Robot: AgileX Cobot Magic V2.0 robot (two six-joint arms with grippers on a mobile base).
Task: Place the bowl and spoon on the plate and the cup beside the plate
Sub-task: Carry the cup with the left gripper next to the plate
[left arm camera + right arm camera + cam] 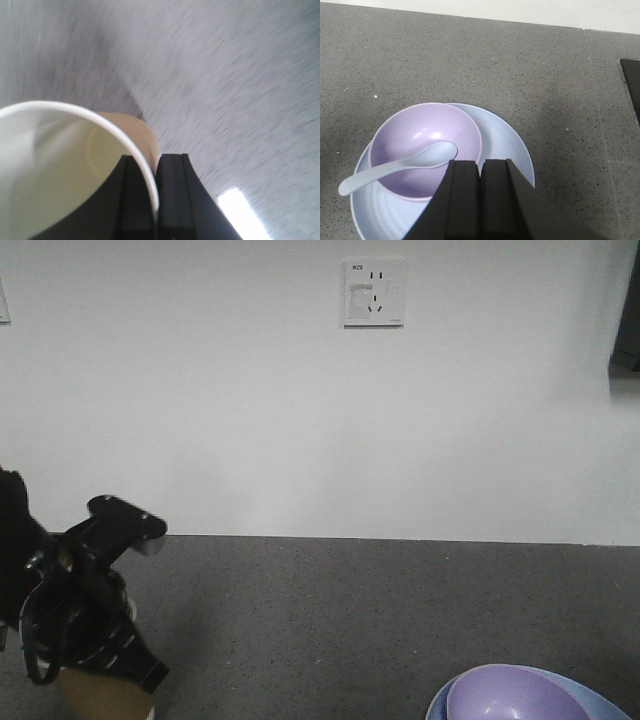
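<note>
left gripper (pixel 156 200): black fingers (pixel 175 195) are pinching the cup (pixel 55 165) by its white rim, one inside, one outside against the brown wall; the cup is tilting, cream inside showing, above the blurred grey speckled counter (pixel 240 90).
left arm (pixel 70 600): is sitting low at the front view's left edge, black housing angling down over the cup's brown side.
right gripper (pixel 481 200): fingers are resting together, holding nothing, hovering above the near rim of the bowl (pixel 420 145).
bowl: lavender, is sitting on the light blue plate (pixel 510 150), off-centre.
spoon (pixel 395 167): scoop is lying in the bowl, handle overhanging the rim.
beyond: white wall (pixel 250 410), wall socket (pixel 375 292).
</note>
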